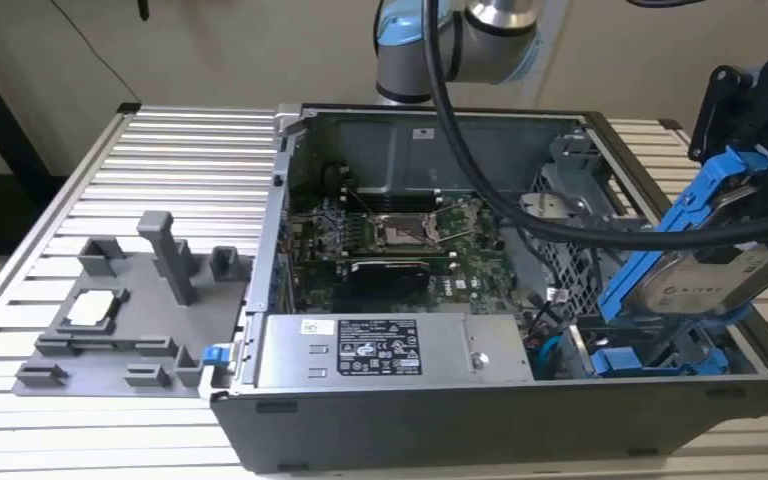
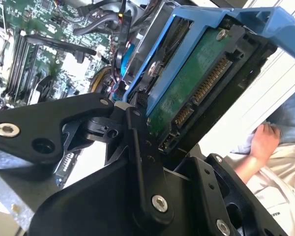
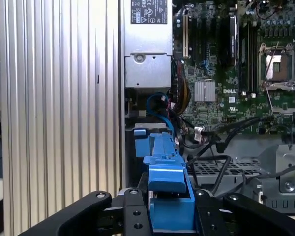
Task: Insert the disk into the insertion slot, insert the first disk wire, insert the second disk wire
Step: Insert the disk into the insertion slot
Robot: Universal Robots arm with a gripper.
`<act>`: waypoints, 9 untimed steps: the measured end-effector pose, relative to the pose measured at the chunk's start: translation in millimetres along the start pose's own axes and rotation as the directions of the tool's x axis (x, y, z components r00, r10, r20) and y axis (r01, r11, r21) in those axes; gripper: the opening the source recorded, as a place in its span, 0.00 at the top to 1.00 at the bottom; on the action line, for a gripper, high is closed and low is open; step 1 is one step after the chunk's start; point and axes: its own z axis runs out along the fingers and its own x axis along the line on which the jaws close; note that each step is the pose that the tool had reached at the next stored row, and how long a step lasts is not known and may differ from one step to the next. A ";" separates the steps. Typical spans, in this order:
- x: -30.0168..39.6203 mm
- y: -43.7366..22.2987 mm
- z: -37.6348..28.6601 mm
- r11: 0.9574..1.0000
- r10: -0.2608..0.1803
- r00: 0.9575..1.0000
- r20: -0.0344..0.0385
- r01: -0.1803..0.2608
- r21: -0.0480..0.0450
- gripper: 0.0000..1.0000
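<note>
While the claw [image 1: 747, 150] grasps it by the upper end of its blue frame [image 1: 684, 215], the disk [image 1: 704, 278] hangs tilted over the case's corner at the exterior view's right, its lower end just above the slot [image 1: 644, 358]; whether the two touch I cannot tell

In the second wrist view the black fingers [image 2: 137, 140] are clenched on the disk's connector end, with its green circuit board [image 2: 187, 93] showing, and a person's hand [image 2: 263, 140] rests beyond

The open case [image 1: 357, 420] also holds a grey power supply [image 1: 384, 350] beside the slot and a motherboard [image 1: 398, 235] behind it

Black cables [image 1: 491, 190] sag from the arm across the case

The case stands on a ribbed tabletop [image 1: 184, 160], with a grey fixture [image 1: 131, 310] at the exterior view's left
</note>
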 end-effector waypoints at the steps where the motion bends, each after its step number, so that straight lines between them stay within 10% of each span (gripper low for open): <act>1: 0.0 -0.1 1.8 1.000 0.000 1.000 0.000 0.000 0.000 0.67; 9: 0.1 -0.7 16.3 1.000 0.000 1.000 0.000 0.000 0.000 0.67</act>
